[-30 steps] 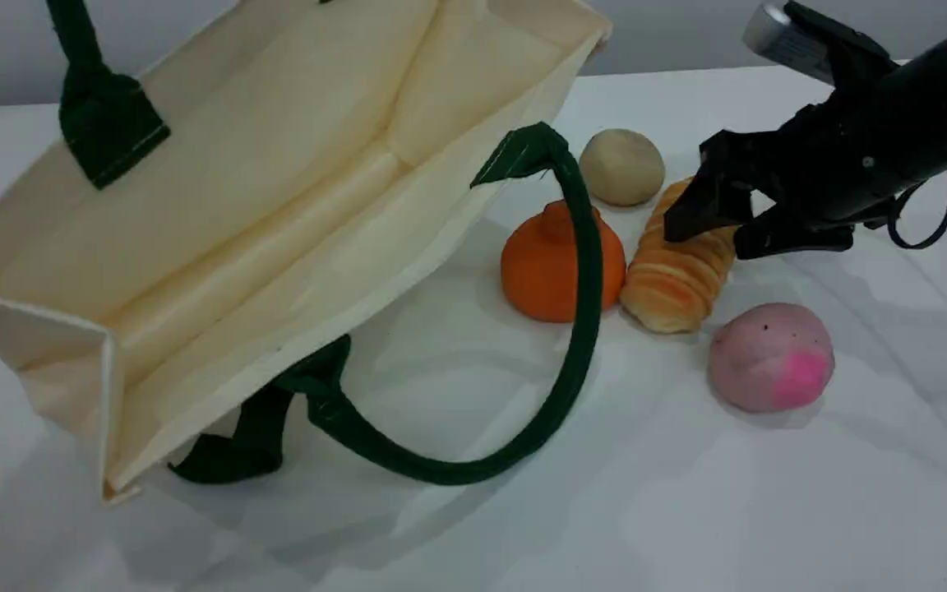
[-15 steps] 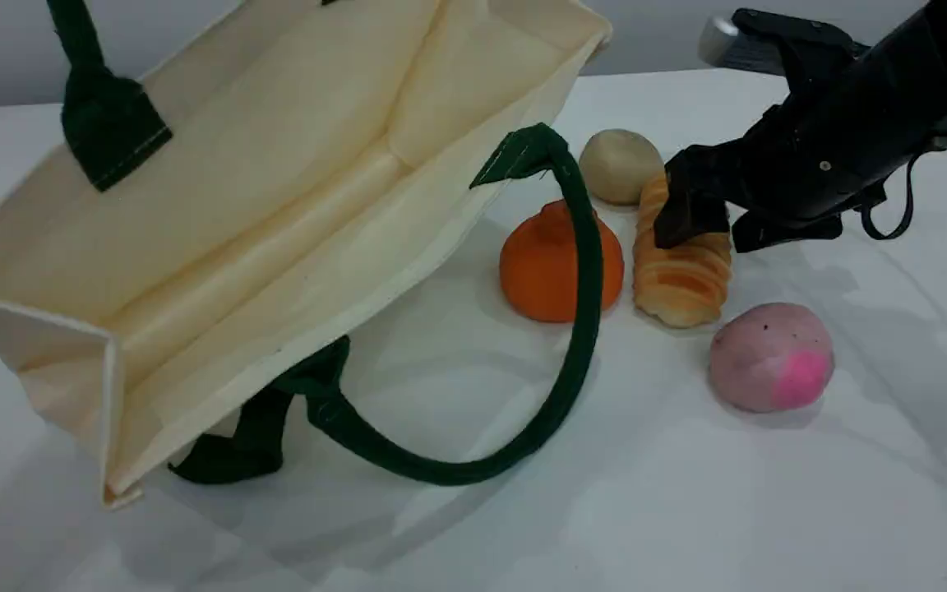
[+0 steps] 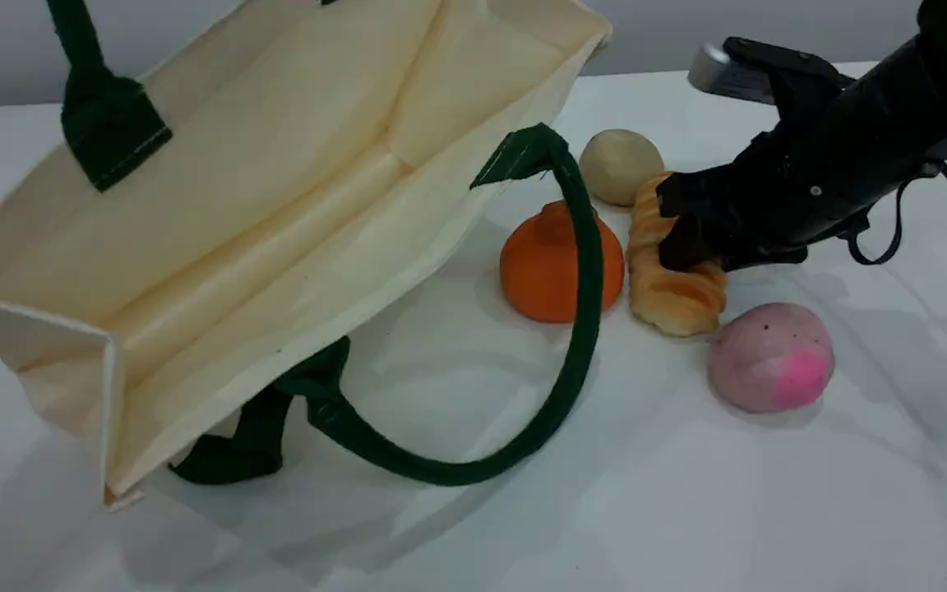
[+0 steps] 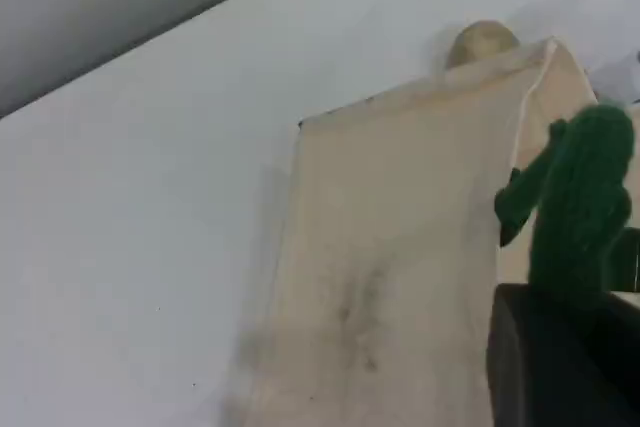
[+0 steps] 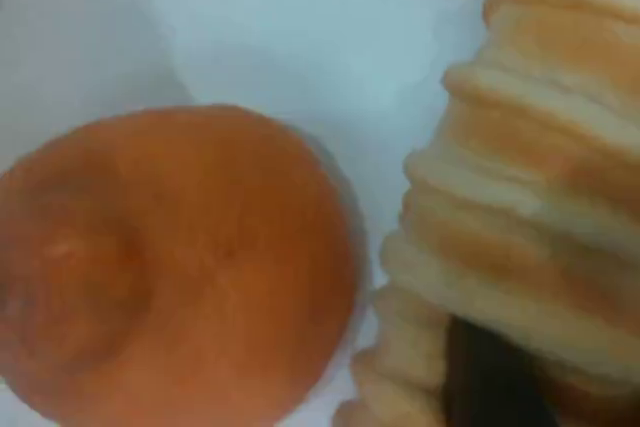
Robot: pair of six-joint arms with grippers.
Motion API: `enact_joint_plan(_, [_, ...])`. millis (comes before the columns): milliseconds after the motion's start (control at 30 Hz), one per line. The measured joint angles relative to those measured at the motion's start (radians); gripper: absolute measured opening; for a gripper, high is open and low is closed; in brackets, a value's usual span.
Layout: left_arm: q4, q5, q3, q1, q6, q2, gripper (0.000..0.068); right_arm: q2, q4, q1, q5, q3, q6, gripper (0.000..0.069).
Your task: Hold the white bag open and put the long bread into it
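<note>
While the bag (image 3: 276, 205) lay tilted on the desk (image 3: 687, 493) with its mouth open toward the camera, the bread (image 3: 671, 284) lay on the desk just right of the orange pumpkin shape (image 3: 543, 271). The right gripper (image 3: 687, 238) sat on the loaf's middle, its jaws closed around it from both sides; the right wrist view showed a dark fingertip (image 5: 490, 377) pressed against the ridged crust. A beige bun (image 3: 621, 164) sat behind the loaf, a pink ball (image 3: 772, 356) in front to the right. In the left wrist view the left gripper (image 4: 560, 367) was clamped on the bag's green handle (image 4: 585, 197), holding that side up.
</note>
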Motion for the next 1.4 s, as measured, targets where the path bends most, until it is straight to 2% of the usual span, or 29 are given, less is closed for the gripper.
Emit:
enact_joint_plan(67, [0.000,0.000,0.000,0.000,0.000,0.000,0.0093,-0.007,-0.001,0.000,0.000,0.000,-0.001,0.0138])
enact_joint_plan(133, [0.000,0.000,0.000,0.000,0.000,0.000,0.0093,-0.020,-0.005,0.000,-0.020,0.004,-0.002,0.0121])
enact_joint_plan(333, [0.003,0.000,0.000,0.000,0.007,0.000,0.0093,-0.123,0.004,-0.011,-0.173,0.016,-0.001,0.0118])
enact_joint_plan(533, [-0.002,-0.008,0.000,0.000,0.024,0.000,0.0093,-0.289,0.007,-0.014,-0.311,0.084,0.000,0.0107])
enact_joint_plan(767, [-0.008,-0.044,0.000,0.000,0.024,0.015,0.0093,-0.528,0.007,-0.014,-0.298,0.208,0.000,0.0101])
enact_joint_plan(833, [-0.019,-0.050,0.000,0.000,0.024,0.029,0.0093,-0.599,0.006,-0.014,-0.279,0.251,0.000,0.0101])
enact_joint_plan(933, [-0.053,-0.064,0.000,0.000,0.038,0.046,0.0093,-0.695,0.002,-0.014,-0.211,0.316,-0.001,0.0101])
enact_joint_plan(1033, [-0.056,-0.065,0.000,0.000,0.044,0.052,0.0093,-0.776,0.001,-0.014,-0.124,0.368,-0.001,0.0099])
enact_joint_plan(1167, [-0.073,-0.065,0.000,0.000,0.044,0.052,0.0093,-0.830,-0.038,-0.014,0.023,0.377,0.016,0.0099])
enact_joint_plan(1300, [-0.096,-0.065,0.000,-0.016,0.051,0.053,0.0093,-0.830,-0.205,-0.014,0.139,0.372,0.149,0.0099])
enact_joint_plan(1400, [-0.080,-0.083,-0.003,-0.037,0.051,0.061,0.0093,-0.834,-0.385,-0.014,0.243,0.359,0.321,0.0097])
